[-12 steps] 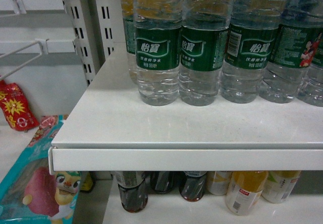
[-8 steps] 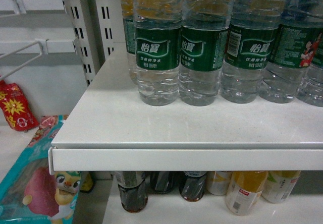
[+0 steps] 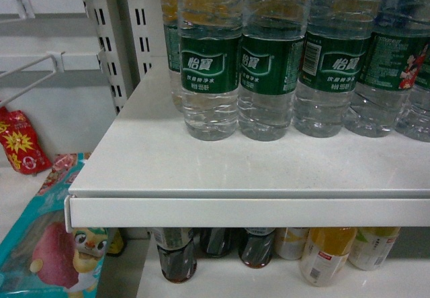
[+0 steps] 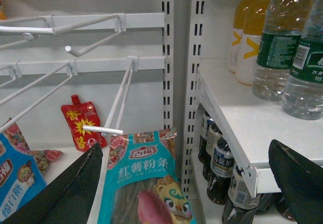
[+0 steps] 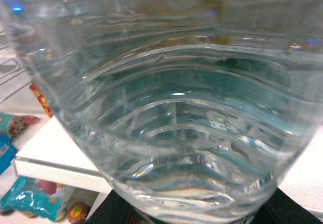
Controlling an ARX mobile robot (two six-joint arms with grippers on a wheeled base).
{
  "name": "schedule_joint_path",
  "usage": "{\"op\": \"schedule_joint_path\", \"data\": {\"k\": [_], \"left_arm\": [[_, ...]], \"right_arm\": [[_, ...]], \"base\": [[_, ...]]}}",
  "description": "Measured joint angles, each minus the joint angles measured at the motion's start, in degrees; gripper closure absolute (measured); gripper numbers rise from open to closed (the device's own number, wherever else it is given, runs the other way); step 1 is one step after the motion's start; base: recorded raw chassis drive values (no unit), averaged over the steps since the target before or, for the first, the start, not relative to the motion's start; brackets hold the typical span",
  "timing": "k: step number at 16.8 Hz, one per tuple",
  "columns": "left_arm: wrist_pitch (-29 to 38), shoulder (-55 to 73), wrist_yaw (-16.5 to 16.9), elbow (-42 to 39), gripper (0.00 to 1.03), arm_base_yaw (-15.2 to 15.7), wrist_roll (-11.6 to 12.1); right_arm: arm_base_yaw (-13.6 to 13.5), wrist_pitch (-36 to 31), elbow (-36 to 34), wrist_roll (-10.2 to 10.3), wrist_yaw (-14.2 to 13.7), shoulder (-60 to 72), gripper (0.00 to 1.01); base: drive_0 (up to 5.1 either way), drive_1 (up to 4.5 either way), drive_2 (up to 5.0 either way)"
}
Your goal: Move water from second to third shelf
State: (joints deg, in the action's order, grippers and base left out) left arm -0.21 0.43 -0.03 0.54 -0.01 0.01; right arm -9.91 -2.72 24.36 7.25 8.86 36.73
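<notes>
I judged the water (image 5: 166, 108) heavy, slick and squashy, best held on its ribbed waist; left tool (image 4: 186, 183) gaped empty, right tool's state I couldn't tell.

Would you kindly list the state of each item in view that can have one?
Water bottles: upright on the white shelf, full.
Cola bottles: upright, shelf below.
Yellow drink bottles: upright, shelf below.
Left pincer: open, empty.
Bottle at the right wrist: fills the view; grip not visible.
</notes>
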Motion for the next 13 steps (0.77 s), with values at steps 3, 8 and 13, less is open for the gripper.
{"op": "schedule_joint_path", "data": {"k": [3,8,13], "left_arm": [[0.0,0.0,0.0,0.0,0.05,0.0,0.0],[0.0,0.0,0.0,0.0,0.05,0.0,0.0],[0.0,0.0,0.0,0.0,0.05,0.0,0.0]], "right_arm": [[-7.8,-6.0,-0.6,0.9,-3.7,11.4,0.62],[-12.3,-24.0,4.3,4.9,-11.1,36.5,0.62],[-12.7,-25.4,6.4,6.5,-11.8,39.7,0.62]], "base": [[0.0,0.00,0.0],[0.0,0.00,0.0],[0.0,0.00,0.0]]}}
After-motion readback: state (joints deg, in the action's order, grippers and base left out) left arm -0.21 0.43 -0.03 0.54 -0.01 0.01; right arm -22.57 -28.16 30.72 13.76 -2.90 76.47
